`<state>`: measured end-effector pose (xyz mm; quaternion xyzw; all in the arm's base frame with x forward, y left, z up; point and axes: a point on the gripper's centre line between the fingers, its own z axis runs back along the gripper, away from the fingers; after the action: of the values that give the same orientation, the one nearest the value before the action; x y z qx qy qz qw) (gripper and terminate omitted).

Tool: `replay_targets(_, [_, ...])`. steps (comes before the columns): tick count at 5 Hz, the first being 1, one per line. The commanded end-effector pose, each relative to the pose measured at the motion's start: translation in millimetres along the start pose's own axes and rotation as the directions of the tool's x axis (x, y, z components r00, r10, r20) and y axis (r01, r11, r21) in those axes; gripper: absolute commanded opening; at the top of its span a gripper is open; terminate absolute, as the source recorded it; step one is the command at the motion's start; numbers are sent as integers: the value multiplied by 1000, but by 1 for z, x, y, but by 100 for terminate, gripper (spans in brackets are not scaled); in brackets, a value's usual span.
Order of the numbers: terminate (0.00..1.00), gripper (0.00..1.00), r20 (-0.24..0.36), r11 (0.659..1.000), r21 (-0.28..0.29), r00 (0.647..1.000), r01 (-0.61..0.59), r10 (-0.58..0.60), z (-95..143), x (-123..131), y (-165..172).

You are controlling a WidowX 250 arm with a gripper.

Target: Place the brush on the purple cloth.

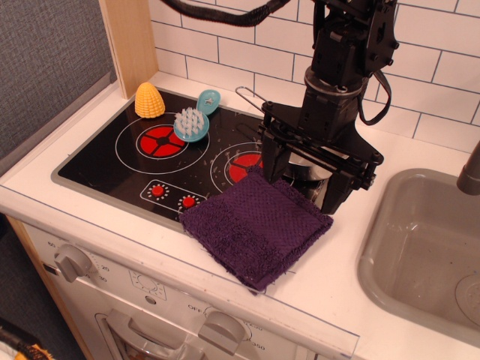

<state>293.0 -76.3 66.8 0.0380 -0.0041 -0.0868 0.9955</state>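
Brush (193, 121) lies well left of claw (300, 176)

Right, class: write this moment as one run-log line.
brush: on stove, bristles up, ungrasped | purple cloth: at front stove edge, bare | pincer: behind cloth, far from brush, state unclear | placement: not done
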Motion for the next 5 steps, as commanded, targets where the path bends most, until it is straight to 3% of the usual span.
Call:
replay_targets(1, [0,100,0,1000,0,1000,0,0,0,0,0])
replay_targets(4, [0,100,32,983,36,984,-179,178,-8,21,111])
replay_targets(5, [0,100,54,972,2,971,-234,234,-17,32,142])
